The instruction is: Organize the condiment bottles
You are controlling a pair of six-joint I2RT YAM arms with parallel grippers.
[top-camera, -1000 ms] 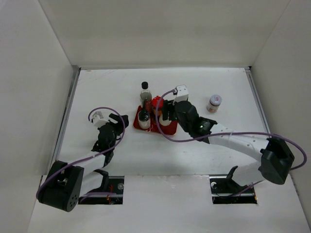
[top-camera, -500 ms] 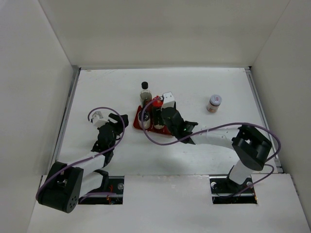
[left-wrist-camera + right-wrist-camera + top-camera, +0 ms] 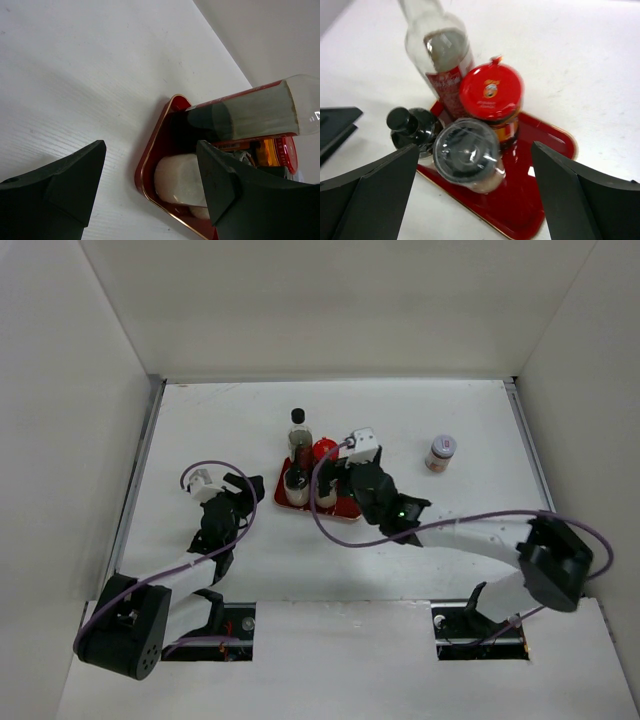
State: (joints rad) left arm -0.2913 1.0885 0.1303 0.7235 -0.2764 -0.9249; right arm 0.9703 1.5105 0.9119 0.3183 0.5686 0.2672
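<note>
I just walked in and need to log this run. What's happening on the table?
The right end effector hovers open and empty over the red tray, where four bottles stand bunched together. A fifth, the small jar, stands alone on the table off to the right. The left end effector sits open by the tray's left corner, holding nothing.

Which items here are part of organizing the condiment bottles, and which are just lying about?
Part of the job: tall black-capped bottle, red-capped orange jar, grey-capped shaker, black-topped shaker, small red-labelled jar standing apart on the right.

Not bottles: red tray, purple cables.
</note>
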